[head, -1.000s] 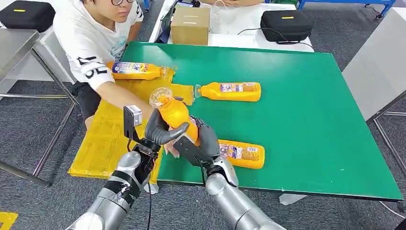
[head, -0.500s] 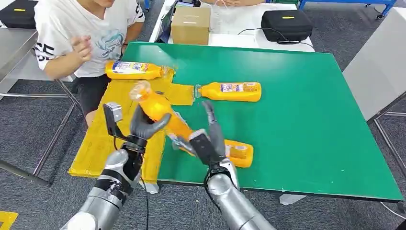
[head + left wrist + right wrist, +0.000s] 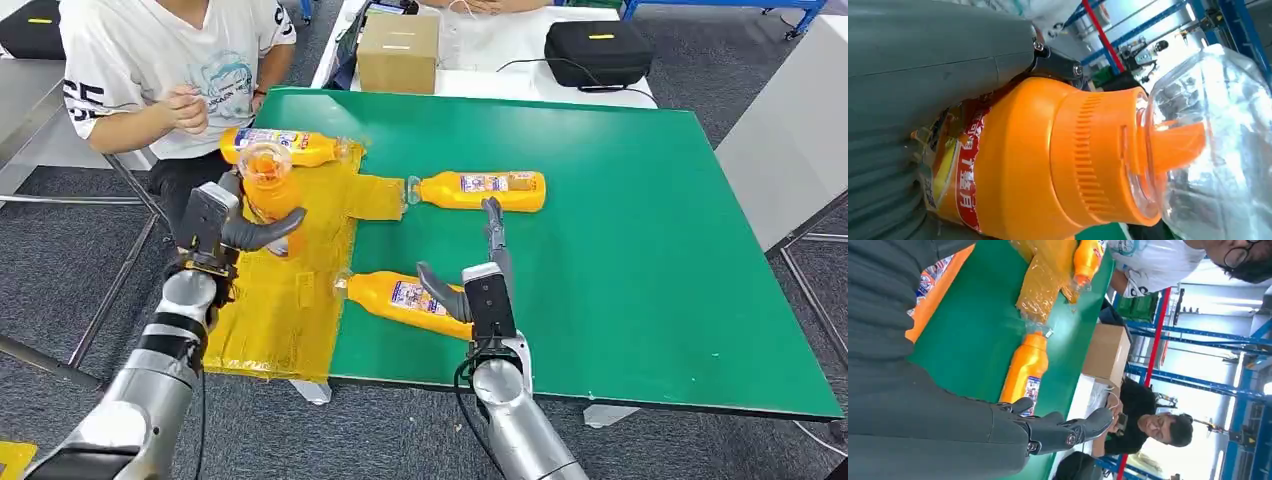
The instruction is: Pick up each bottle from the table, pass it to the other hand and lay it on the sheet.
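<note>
Bottle point(image 3: 266, 185) orange, red-banded label, gripped by left hand point(image 3: 232, 228)

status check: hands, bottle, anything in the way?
Left hand grips a bottle above the yellow sheet. Right hand open, empty. Two bottles on the green table. Person beside the sheet.

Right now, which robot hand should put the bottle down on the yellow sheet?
The left hand. It already grips the held bottle upright, right above the yellow sheet. The right hand is open and holds nothing, over the green table near another bottle.
</note>
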